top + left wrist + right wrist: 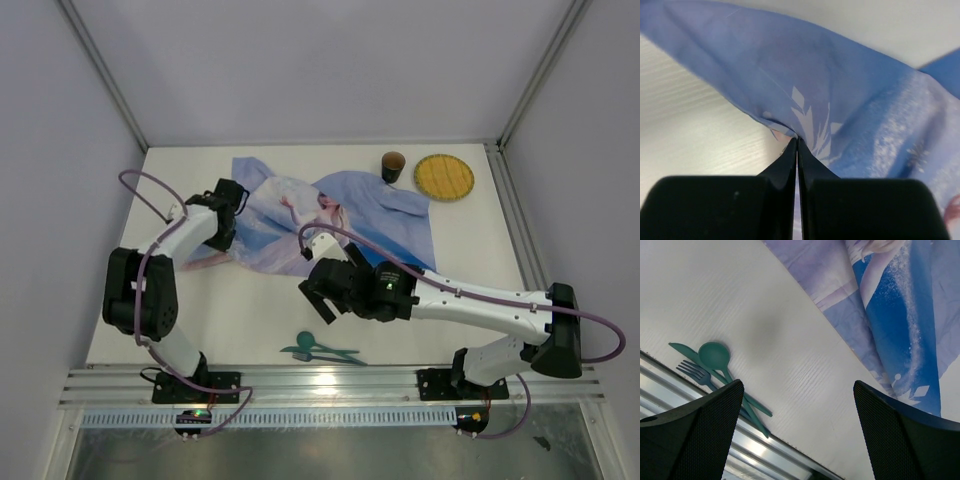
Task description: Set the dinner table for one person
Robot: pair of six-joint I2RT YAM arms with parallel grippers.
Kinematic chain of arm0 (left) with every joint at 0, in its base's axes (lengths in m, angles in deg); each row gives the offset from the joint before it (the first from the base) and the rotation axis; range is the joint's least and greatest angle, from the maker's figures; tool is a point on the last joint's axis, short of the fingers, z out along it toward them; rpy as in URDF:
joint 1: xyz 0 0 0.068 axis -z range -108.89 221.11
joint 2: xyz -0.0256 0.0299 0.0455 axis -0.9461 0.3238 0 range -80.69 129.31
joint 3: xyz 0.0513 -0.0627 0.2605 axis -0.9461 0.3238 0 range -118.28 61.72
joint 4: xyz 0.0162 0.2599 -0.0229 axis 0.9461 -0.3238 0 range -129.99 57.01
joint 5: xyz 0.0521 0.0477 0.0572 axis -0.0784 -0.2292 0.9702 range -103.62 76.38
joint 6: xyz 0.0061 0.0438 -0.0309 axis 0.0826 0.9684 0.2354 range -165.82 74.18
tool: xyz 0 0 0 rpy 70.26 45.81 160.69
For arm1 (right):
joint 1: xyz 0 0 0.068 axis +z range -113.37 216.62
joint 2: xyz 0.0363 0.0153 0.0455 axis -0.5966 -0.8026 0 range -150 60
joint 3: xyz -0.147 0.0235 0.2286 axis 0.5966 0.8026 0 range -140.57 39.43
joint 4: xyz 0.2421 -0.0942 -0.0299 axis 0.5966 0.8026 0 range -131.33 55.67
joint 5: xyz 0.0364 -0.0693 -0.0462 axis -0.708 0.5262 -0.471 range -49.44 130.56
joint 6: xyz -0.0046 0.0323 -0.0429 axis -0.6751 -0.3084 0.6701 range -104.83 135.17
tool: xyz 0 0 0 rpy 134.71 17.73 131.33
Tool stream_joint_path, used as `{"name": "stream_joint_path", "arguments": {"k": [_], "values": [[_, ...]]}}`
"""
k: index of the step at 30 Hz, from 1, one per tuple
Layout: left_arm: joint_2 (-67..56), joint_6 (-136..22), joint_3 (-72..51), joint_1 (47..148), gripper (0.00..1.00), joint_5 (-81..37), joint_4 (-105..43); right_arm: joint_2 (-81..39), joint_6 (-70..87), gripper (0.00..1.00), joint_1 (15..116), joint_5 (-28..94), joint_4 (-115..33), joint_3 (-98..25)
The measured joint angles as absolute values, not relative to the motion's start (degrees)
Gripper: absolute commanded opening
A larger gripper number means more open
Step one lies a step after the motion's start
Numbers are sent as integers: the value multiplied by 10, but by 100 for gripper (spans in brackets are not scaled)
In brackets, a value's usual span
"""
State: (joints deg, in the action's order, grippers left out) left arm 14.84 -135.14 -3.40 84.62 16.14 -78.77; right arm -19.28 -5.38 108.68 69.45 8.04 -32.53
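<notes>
On your white table [250,310], spread ahead of both arm bases, a blue printed cloth [340,215] lies rumpled at centre. Your left gripper [797,145] is clamped tight on a fold at its left side. Your right gripper [796,390] stands wide apart, empty, over bare tabletop near green cutlery [715,367].

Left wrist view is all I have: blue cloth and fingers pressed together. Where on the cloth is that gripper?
Observer: The top view shows the left gripper shut on the cloth at its left edge.
Operator: And the right arm?
Observer: The right gripper is open and holds nothing, above bare table by the cloth's near edge.
Operator: Any tableware?
Observer: A yellow plate and a dark cup stand at the far right; teal cutlery lies by the near rail.
</notes>
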Motion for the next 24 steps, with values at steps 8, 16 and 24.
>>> {"name": "stream_joint_path", "arguments": {"k": [8, 16, 24], "values": [[120, -1295, -110, 861, 0, 132, -925, -191, -28, 95, 1019, 703, 77, -326], [30, -1263, -129, 861, 0, 114, -1028, -168, 5, 95, 961, 712, 70, -325], [-40, -1231, -244, 861, 0, 121, -1083, -166, 36, 95, 935, 707, 58, -328]]}}
